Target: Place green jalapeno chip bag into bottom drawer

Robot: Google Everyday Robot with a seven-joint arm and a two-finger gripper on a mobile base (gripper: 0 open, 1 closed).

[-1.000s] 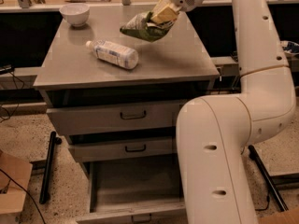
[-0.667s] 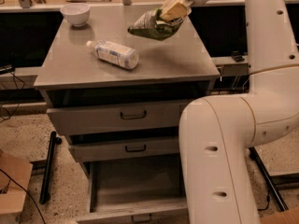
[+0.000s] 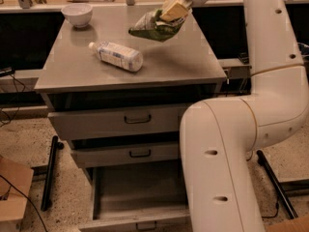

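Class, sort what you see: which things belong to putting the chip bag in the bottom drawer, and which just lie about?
Job: chip bag, held above the cabinet top; end effector, gripping it; bottom drawer, open.
Lying about: bottle, on its side; bowl.

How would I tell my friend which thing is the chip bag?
Find the grey cabinet with three drawers and look above its top, toward the back. There the gripper on the big white arm holds the green jalapeno chip bag in the air. It is crinkly and green, unlike the clear bottle and white bowl resting on the top.
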